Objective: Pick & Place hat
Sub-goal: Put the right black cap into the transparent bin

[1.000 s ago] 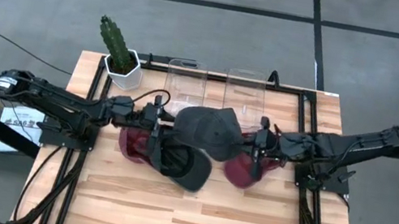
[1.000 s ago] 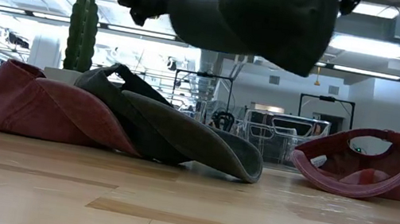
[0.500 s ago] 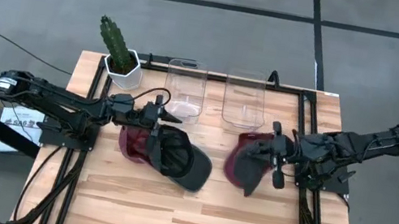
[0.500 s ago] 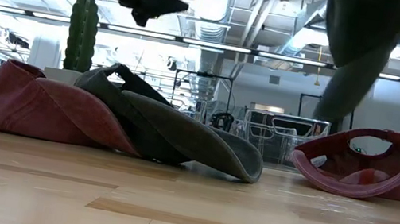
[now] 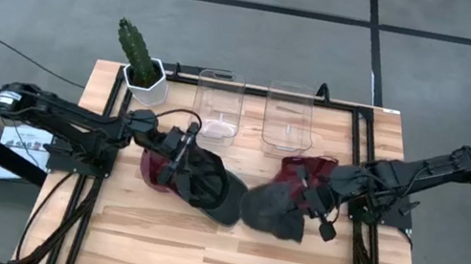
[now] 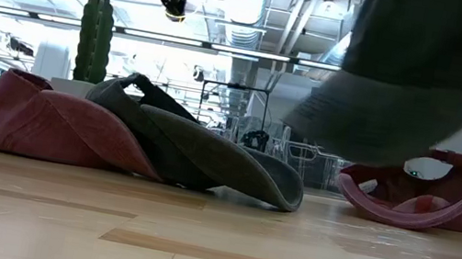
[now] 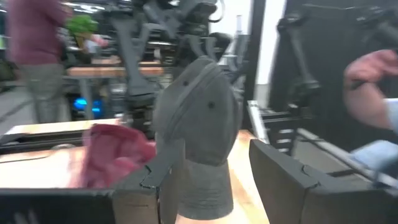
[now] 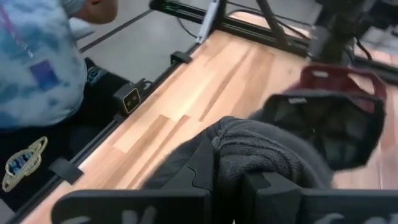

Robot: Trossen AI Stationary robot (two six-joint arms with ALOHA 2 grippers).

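Observation:
A grey hat (image 5: 272,211) hangs from my right gripper (image 5: 315,204) near the table's middle right, and fills the upper right of the low view (image 6: 425,77). Behind it a maroon hat (image 5: 300,171) lies upside down on the table. To the left, a dark hat (image 5: 211,189) lies brim down, leaning over another maroon hat (image 6: 41,123). My left gripper (image 5: 181,156) hovers open above that pile, touching nothing. Its wrist view looks past the fingers at the grey hat (image 7: 199,118). My right gripper is shut on the grey hat, pinching a bunched fold of its cloth (image 8: 239,155) between the two fingers (image 8: 199,168). The fingers slant down from the table's right side. The hat hangs off the fingertips toward the table's middle, lifted clear of the wood.
A cactus in a white pot (image 5: 142,67) and two clear containers (image 5: 219,100) (image 5: 289,112) stand along the far edge. Bare wood (image 5: 223,256) lies toward the near edge. A person in a blue shirt (image 8: 31,62) and a hand (image 7: 370,62) show beyond the table.
The grey hat hung between both grippers above the table's middle. It came away from my left gripper. My right gripper swung it toward the table's right, then down and toward the near edge, where it now hangs spread out. My left gripper turned slightly toward the near edge.

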